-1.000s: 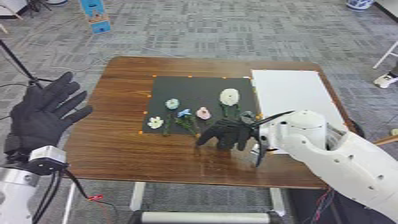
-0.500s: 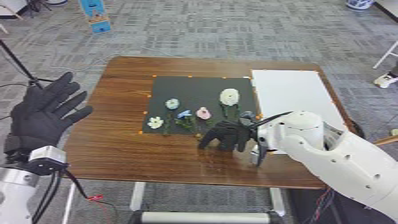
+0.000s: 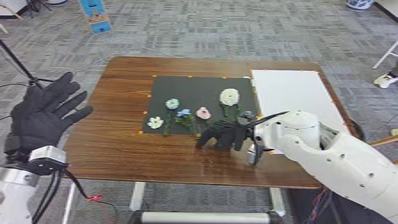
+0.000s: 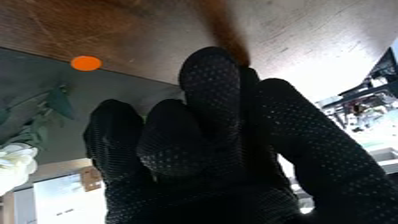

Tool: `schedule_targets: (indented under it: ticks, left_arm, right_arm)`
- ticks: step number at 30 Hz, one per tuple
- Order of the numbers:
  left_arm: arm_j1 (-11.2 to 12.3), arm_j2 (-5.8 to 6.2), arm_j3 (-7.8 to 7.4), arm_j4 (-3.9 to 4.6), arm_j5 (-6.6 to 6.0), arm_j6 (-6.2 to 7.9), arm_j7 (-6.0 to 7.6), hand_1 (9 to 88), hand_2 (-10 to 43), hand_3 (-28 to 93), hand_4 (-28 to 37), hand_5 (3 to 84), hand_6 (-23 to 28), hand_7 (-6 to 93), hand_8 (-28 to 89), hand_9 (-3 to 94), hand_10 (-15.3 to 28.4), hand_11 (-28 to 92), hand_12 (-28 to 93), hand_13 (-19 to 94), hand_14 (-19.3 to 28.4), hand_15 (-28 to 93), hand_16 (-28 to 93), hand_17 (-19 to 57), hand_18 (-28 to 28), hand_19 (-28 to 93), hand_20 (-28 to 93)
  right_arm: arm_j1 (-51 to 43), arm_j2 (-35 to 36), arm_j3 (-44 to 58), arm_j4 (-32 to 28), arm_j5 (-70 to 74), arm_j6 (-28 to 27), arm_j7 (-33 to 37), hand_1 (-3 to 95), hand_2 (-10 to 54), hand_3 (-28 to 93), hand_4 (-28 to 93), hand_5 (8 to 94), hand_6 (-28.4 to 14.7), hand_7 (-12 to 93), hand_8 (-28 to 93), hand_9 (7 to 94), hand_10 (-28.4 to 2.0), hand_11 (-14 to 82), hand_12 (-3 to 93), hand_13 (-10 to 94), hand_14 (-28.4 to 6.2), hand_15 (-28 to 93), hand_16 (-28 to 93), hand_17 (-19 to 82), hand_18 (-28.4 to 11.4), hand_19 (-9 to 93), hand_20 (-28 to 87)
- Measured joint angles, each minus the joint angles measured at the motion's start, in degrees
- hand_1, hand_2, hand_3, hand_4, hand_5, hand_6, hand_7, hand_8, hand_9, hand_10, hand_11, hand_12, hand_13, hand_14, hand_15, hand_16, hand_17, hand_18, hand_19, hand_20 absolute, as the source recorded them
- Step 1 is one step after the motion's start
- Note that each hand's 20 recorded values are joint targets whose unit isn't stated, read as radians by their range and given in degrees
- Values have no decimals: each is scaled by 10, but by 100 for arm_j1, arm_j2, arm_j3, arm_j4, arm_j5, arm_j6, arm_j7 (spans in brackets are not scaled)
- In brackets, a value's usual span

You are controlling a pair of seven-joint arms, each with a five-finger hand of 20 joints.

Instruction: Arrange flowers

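In the head view, the right hand is over the near edge of the black sheet, its fingers loosely bent down towards the wood; I see no stem in them. The pink flower lies just beyond it, a little to its left. Farther left come the blue and pale blue flowers, then the small white one. The big white bloom is straight beyond the hand, and a greyish flower just past its knuckles. The left hand is spread, well apart from them all, off the table's side.

In the right wrist view, the same hand's fingers are curled and pressed close, with nothing seen pinched. A white flower and some leaves lie to one side, apart from the fingertips.

These should be very light: soft heads that crush or shed if squeezed, on thin, springy, perhaps wired stems. Best to pinch the bare stem below the leaves, thumb against fingertips. A thin stem could slip or roll in smooth-backed gloves, and trailing leaves may snag a neighbour.
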Motion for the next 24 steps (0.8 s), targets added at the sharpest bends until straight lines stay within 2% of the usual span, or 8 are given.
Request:
schedule_targets:
  ticks: [24]
  left_arm:
    - [-28, 9, -3, 3, -4, 0, -4, 213, -31, 628, -283, 260, 24, 144, -78, 212, 106, 113, 164, 173, 142, 100, 51, -104, 251, 412, 14]
  right_arm:
    - [-26, -137, 149, 124, 58, 206, 296, 250, 163, 893, -141, 445, 29, 160, -135, 788, -122, 550, 303, 758, -90, 815, 359, 485, -230, 932, 663]
